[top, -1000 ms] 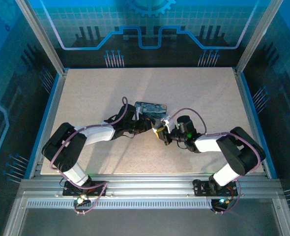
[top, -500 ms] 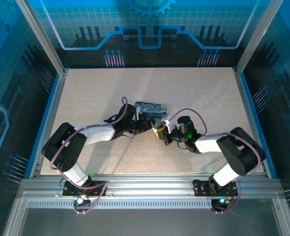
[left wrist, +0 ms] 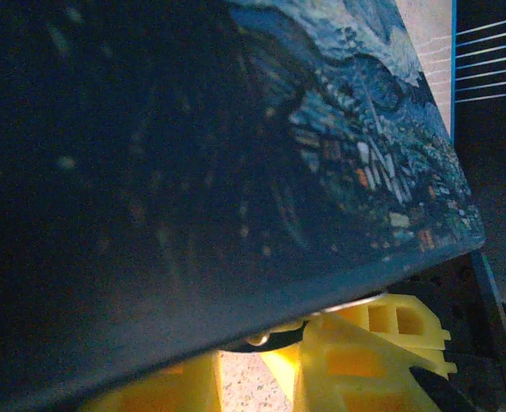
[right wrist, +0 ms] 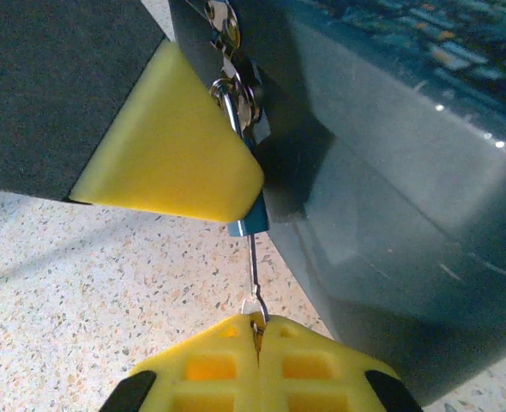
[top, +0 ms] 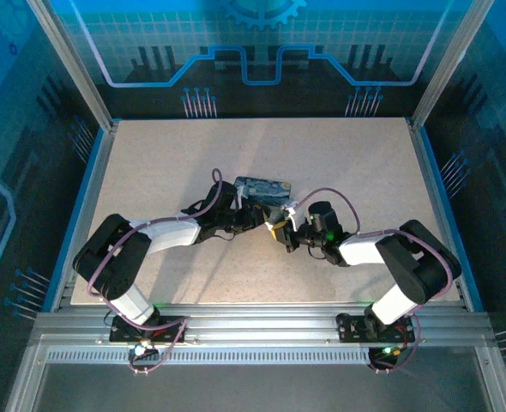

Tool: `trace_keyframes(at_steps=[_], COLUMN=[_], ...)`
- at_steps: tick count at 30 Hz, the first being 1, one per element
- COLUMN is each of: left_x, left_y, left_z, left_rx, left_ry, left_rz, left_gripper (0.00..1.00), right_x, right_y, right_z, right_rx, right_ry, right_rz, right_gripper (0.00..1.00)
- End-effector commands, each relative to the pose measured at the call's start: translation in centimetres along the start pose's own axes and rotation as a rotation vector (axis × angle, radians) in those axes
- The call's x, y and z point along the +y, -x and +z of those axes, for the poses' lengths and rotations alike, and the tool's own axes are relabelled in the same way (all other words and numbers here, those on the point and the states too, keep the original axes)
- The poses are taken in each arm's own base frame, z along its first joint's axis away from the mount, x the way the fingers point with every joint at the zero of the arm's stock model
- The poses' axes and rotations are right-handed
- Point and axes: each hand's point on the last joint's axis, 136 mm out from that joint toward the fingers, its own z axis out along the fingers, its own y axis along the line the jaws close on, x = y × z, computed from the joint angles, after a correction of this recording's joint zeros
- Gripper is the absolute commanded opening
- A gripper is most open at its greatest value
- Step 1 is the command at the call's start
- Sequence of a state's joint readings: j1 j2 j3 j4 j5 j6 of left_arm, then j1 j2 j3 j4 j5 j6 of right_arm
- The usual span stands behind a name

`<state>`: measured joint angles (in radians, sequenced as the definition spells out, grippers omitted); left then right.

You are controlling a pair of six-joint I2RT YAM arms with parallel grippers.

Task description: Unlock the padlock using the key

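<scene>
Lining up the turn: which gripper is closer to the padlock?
Left. The left gripper has a finger alongside the padlock; the right gripper pinches the key below it.

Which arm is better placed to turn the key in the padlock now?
Right. The right gripper has its jaws shut on the key, whose shaft runs up to the padlock. The left gripper is against the box, one finger beside the padlock.

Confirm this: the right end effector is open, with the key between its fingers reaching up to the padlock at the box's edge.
Wrong on one point: the right end effector is shut on the key, not open, as the right wrist view shows. The key does reach up to the padlock at the edge of the box.
</scene>
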<state>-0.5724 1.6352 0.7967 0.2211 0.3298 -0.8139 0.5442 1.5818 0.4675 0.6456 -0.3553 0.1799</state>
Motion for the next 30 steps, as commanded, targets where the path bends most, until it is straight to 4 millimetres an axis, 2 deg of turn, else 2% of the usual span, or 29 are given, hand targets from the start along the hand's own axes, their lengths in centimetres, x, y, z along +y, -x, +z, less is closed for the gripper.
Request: trace_keyframes(at_steps=[1, 8, 16, 30], left_x=[-2.1, -1.9, -1.9, -2.2], left_y=[0.2, 0.1, 0.0, -0.3], left_z=[-0.4, -0.1, -0.1, 0.1], left_rx=[0.004, 0.008, 0.014, 0.033], left_ry=[-0.065, -0.059, -0.062, -0.062], left_rz=[0.030, 0.024, 0.019, 0.018], left_gripper=[0.08, 0.08, 0.08, 0.08], right_x=[0.4, 0.9, 0.7, 1.2], right_y=[2.9, 4.5, 5.3, 8.3], right_z=[0.4, 0.2, 0.2, 1.2], right_rx=[-0.082, -0.145, -0.159, -0.190], right_ry=[0.021, 0.043, 0.010, -0.001], right_rz=[-0.025, -0.033, -0.091, -0.213], right_gripper=[0.00, 0.00, 0.00, 0.00])
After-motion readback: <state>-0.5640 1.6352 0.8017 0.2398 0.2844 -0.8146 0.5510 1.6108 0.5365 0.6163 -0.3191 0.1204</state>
